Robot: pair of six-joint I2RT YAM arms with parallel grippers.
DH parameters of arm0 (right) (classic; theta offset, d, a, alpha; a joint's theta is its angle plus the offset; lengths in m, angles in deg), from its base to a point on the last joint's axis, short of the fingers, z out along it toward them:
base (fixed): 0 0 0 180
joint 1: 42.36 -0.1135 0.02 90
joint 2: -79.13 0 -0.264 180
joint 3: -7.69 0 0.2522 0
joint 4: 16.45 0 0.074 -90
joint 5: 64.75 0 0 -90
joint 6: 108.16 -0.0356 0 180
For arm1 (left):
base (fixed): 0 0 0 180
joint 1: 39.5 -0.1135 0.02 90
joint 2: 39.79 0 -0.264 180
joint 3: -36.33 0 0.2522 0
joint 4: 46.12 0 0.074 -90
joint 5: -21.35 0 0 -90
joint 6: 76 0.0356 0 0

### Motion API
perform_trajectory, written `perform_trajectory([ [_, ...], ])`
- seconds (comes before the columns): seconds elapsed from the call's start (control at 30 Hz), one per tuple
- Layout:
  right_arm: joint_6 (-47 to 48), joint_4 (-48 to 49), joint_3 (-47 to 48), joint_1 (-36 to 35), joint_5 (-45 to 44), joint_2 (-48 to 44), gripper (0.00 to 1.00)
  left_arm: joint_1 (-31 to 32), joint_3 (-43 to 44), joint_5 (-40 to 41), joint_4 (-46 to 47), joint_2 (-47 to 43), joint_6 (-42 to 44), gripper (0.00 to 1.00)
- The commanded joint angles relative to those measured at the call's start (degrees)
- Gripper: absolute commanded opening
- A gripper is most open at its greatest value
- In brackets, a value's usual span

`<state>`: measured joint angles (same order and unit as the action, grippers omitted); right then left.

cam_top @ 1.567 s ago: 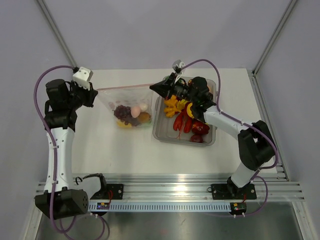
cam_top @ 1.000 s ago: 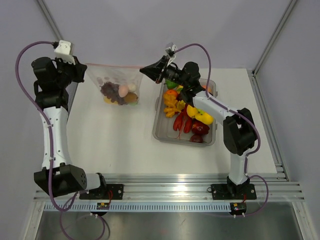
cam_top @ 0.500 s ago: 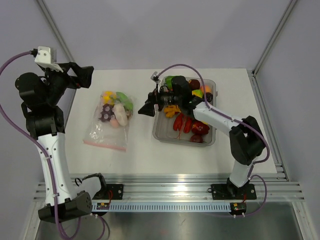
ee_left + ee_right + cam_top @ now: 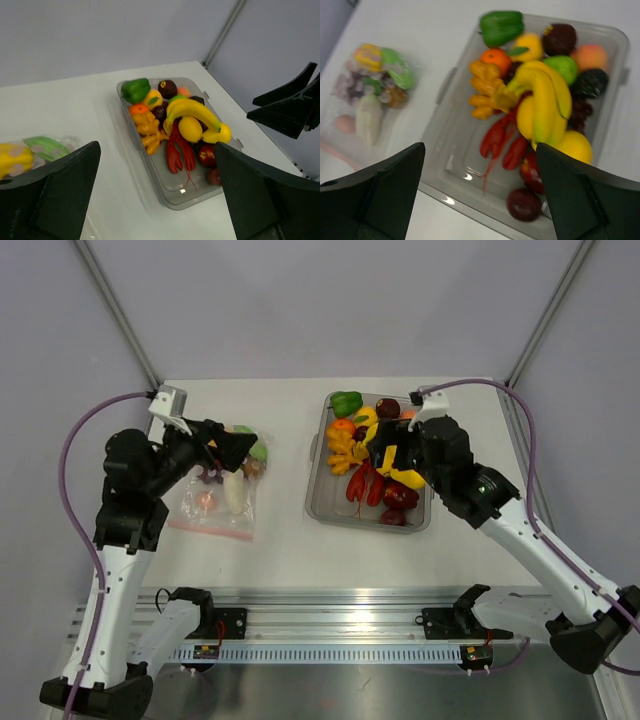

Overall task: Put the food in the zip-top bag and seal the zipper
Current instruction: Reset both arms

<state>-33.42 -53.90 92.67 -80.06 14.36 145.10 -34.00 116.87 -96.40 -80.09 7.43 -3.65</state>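
Overhead, change: Within the last second both grippers let go of the bag (image 4: 215, 515), which they had held stretched in the air between them, and it dropped to the table (image 4: 280, 540).
Overhead, bag: It lay flat on the left, well apart from the tray (image 4: 316, 502). Food (image 4: 232, 492) showed through the plastic, and the zipper (image 4: 212, 532) ran along the near edge.
Overhead, left gripper: The left gripper (image 4: 240, 448) hovered over the far end of the bag, jaws spread and empty.
Overhead, right gripper: The right gripper (image 4: 385, 455) had swung right and hung over the tray, released, carrying nothing.
Left wrist, fingers: The two black fingers (image 4: 60, 200) stood wide with the tray and some table between them. The bag's corner showed at the left edge.
Left wrist, tray: A banana (image 4: 195, 110), a lobster (image 4: 180, 152) and a green pepper (image 4: 135, 90) sat among the pieces in the tray.
Right wrist, fingers: Both fingers (image 4: 580, 195) were parted and gripped nothing. The view was blurred.
Right wrist, bag: The bag lay to the left with the pink strip at its near corner. Whether the strip was pressed shut could not be told.
Meaning: Probably a shake-down to settle the load. Much food remained in the tray, so filling looked unfinished and sealing was yet to be confirmed.
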Motion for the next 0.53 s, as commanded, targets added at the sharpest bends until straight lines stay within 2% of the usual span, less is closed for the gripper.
perform_trajectory([
  [0.0,-5.2,-7.0,-7.2,0.1,-19.3,-5.7,1.0,5.8,-5.1,3.7,2.0,-1.3,-0.7,0.99],
  [0.13,-7.0,-10.9,-12.7,0.1,-25.0,-11.9,0.99,13.6,-8.5,6.7,5.7,-2.7,0.2,0.99],
  [0.27,-12.9,-14.7,-15.4,0.1,-27.7,-16.2,0.99,16.4,-7.5,9.6,4.2,-0.6,1.8,0.99],
  [0.37,-17.5,-17.0,-17.4,0.1,-30.1,-18.9,0.99,17.8,-6.3,8.6,2.4,1.6,1.9,0.99],
  [0.5,-18.8,-17.7,-19.4,0.1,-30.5,-21.4,1.0,20.1,-6.7,9.6,2.9,2.3,1.8,0.99],
])
